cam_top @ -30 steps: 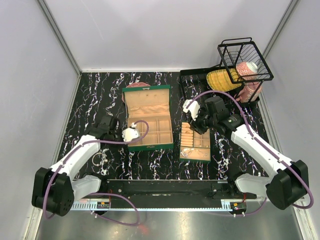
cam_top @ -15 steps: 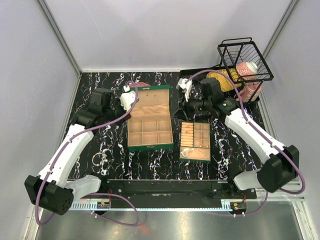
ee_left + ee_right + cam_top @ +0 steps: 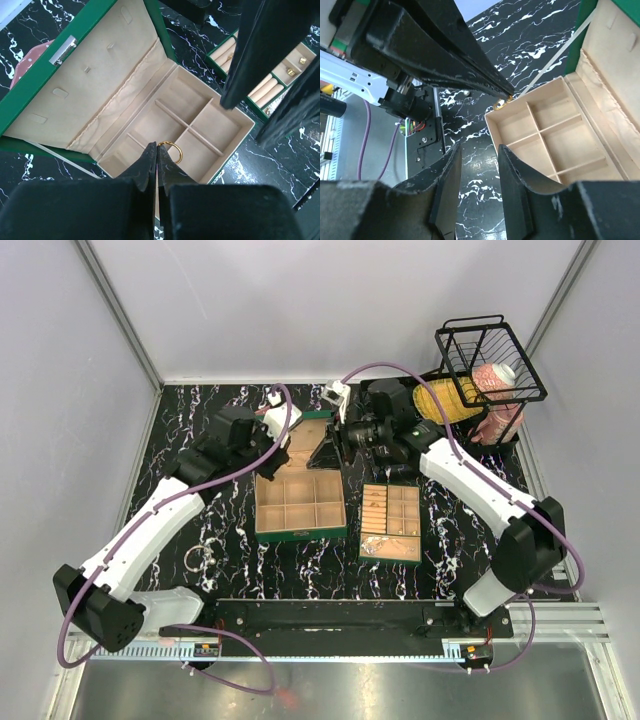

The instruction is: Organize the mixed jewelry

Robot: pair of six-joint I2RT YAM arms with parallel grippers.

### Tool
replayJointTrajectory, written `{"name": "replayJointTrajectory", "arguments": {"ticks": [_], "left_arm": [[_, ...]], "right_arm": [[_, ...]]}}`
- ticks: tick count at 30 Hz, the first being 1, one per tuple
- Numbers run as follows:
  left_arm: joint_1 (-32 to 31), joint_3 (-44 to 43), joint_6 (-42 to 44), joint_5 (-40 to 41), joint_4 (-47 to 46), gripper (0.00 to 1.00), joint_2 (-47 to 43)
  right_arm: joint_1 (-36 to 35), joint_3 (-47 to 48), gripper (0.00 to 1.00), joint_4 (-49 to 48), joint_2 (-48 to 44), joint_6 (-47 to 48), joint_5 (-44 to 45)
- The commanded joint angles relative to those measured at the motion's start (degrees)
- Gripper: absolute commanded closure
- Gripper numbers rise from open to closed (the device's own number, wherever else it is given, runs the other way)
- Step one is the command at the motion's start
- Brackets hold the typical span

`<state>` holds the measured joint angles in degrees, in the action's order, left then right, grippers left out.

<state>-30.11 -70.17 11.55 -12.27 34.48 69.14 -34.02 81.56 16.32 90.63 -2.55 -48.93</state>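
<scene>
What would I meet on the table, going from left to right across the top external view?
Loose jewelry → green box → small divided tray → black wire basket.

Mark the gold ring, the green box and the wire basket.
gold ring (image 3: 179, 152), left wrist view, on the right side of its band.
green box (image 3: 300, 534), top view, on its near green wall.
wire basket (image 3: 469, 325), top view, on its upper rim bar.

Bright, even overhead light leaves only faint, soft shadows on the dark marbled surface (image 3: 180, 408). The overhead view is sharp. Near the lens, the left end effector's two fingers (image 3: 479, 149) are black and blurred; the gold ring (image 3: 176, 147) and box (image 3: 200, 125) beyond are crisp.
</scene>
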Motion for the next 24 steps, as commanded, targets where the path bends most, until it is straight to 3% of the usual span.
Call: {"name": "replayJointTrajectory", "arguments": {"ticks": [1, 24], "left_arm": [[-1.79, -2.87, -3.82, 7.35, -4.68, 1.0, 0.2], [-5.13, -1.72, -6.89, 13.85, -6.44, 1.0, -1.56]], "right_arm": [[-1.66, 3.78, 0.59, -3.13, 1.65, -3.08, -0.91], [-3.68, 5.98, 0.63, -5.77, 6.05, -6.24, 5.86]]}}
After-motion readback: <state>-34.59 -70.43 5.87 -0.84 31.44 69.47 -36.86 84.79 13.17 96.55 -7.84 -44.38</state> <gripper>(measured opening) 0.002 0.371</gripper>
